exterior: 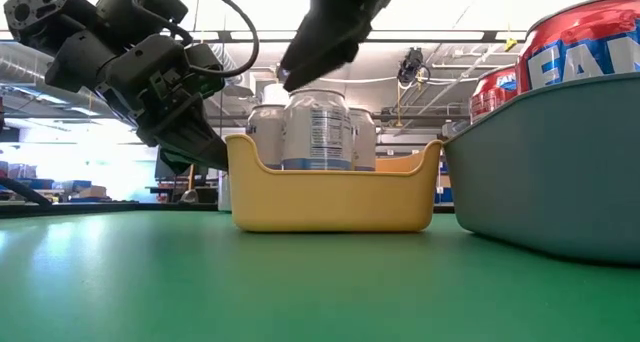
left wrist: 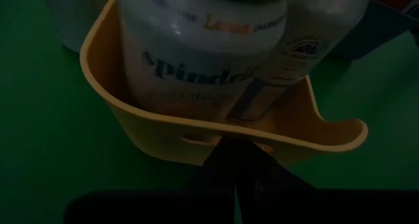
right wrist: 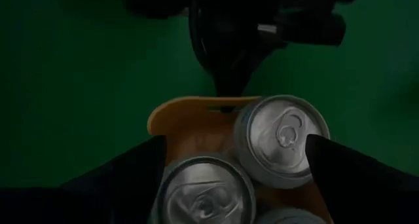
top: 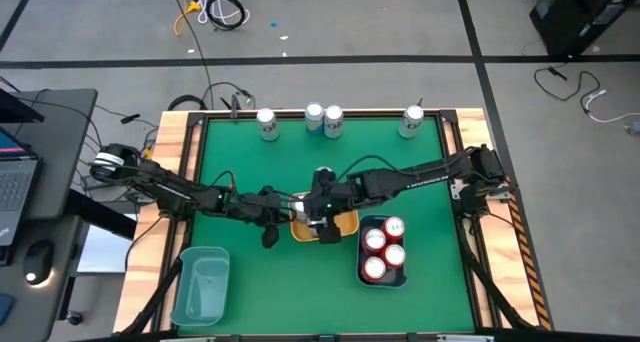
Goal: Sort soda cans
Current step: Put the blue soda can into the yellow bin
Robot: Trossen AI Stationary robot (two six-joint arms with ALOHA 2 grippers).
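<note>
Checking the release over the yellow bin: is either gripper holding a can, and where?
Neither. The right gripper is open above the silver cans; the left gripper, shut, presses the yellow bin.

cans (exterior: 315,132) in bin (exterior: 330,197), five behind (top: 332,121)

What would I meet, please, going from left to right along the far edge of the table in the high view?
A lone silver can → a pair of silver cans side by side, first one, then the next → another lone silver can near the far right corner.
</note>
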